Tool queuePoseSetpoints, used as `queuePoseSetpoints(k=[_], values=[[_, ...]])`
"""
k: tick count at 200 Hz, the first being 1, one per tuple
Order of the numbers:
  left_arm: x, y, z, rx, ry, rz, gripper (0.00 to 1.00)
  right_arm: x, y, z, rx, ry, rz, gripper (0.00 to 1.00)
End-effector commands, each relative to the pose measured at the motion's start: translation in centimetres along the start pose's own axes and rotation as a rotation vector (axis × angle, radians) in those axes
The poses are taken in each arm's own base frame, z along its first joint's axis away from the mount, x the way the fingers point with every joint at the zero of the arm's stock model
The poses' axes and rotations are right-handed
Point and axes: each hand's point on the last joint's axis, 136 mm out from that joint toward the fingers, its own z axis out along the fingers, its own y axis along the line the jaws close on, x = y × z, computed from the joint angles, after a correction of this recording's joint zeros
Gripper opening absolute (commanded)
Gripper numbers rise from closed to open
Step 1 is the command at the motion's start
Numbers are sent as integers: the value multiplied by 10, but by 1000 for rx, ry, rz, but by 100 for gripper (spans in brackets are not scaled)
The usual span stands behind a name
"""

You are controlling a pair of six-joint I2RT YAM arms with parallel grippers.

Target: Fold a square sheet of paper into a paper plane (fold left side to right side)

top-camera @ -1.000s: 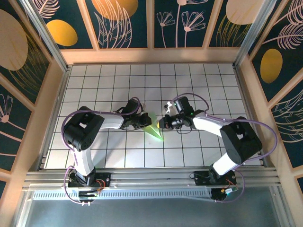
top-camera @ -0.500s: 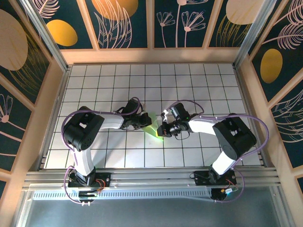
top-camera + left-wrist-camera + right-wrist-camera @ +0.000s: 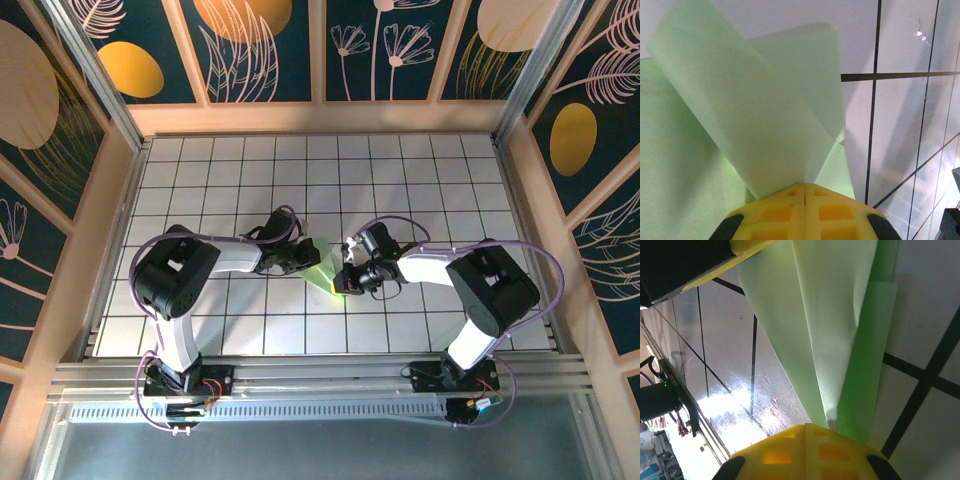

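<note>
At the middle of the tiled table (image 3: 200,180), a little toward its near edge, the green paper (image 3: 327,274) lies as a narrow creased wedge, and I hold it from both sides. My left gripper (image 3: 805,186) is pinched together on a raised flap on the side toward the table's left edge. My right gripper (image 3: 807,426) is pinched together on the layered edge on the side toward the table's right edge. I take the step in hand to be holding the paper still with my left while my right works down along the fold toward the table's near edge. To do it well I would treat my left pinch as the anchor and hold it quiet. My right would move low along the paper, never pulling the two grips apart, since paper this thin will likely tear or slip at the pads. I would line up the free edges before the flap lands, because a crease set crooked here would skew every later fold. I would let go only once the flap rests flat. Much is hard to read. From above, my wrists and cables cover most of the paper, so its full outline and where its point lies are unclear. Both wrist views cut the paper off at their borders, and I cannot count the layers between either pair of pads. Nor can I tell whether the bottom layer sits flat on the table beneath the lifted flap.
</note>
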Motion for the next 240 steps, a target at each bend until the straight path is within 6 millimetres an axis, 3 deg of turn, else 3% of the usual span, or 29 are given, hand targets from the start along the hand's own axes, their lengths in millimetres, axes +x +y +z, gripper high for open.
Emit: queuePoseSetpoints(k=[1, 240], values=[[19, 45, 4, -155, 36, -55, 4, 12, -13, 5, 42, 29, 22, 0], [19, 47, 4, -167, 35, -53, 4, 25, -24, 5, 93, 53, 35, 0]])
